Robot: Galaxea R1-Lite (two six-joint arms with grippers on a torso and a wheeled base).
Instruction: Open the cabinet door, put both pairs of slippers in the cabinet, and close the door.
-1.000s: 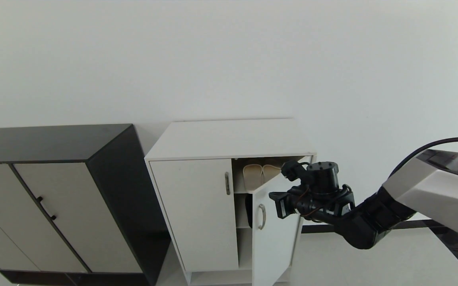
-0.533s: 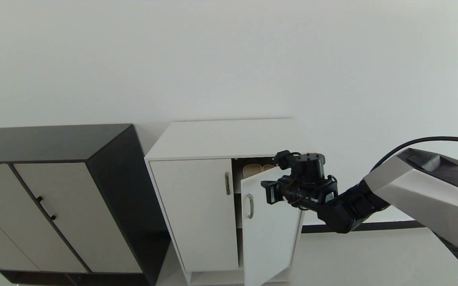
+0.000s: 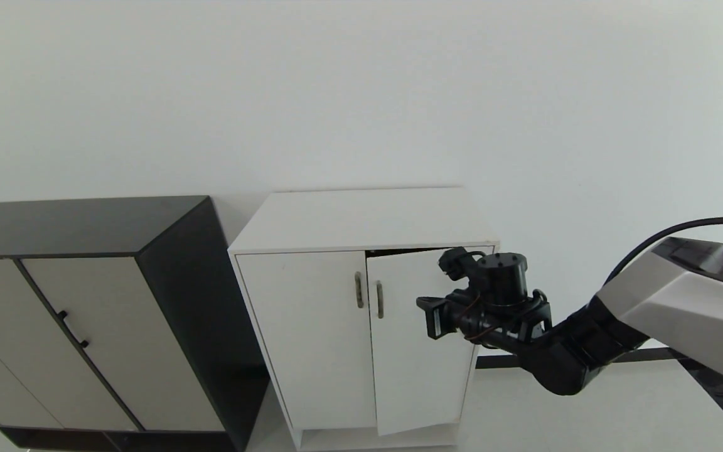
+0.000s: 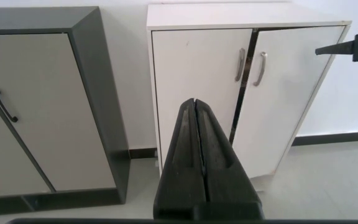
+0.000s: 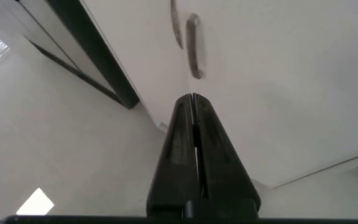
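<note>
- The white cabinet (image 3: 361,216) stands against the wall, between a dark cabinet (image 3: 179,282) on its left and bare wall on its right.
- Its left door (image 3: 305,339) is flat shut. The right door (image 3: 418,376) is almost shut, with a thin dark gap (image 3: 399,252) along its top edge and its lower corner standing slightly proud.
- The two door handles (image 3: 379,299) sit side by side at the middle seam.
- Whatever is on the shelves is hidden behind the doors.
- The right gripper (image 5: 194,99) has its fingers pressed together on nothing. Its tip is at the face of the right door, beside the handle, though I cannot tell if it touches.
- The left gripper (image 4: 194,102) also has its fingers closed tight and empty. It is well back from the white cabinet and pointed at its front.
- The dark cabinet's three pale doors (image 3: 79,339) in view are closed.
</note>
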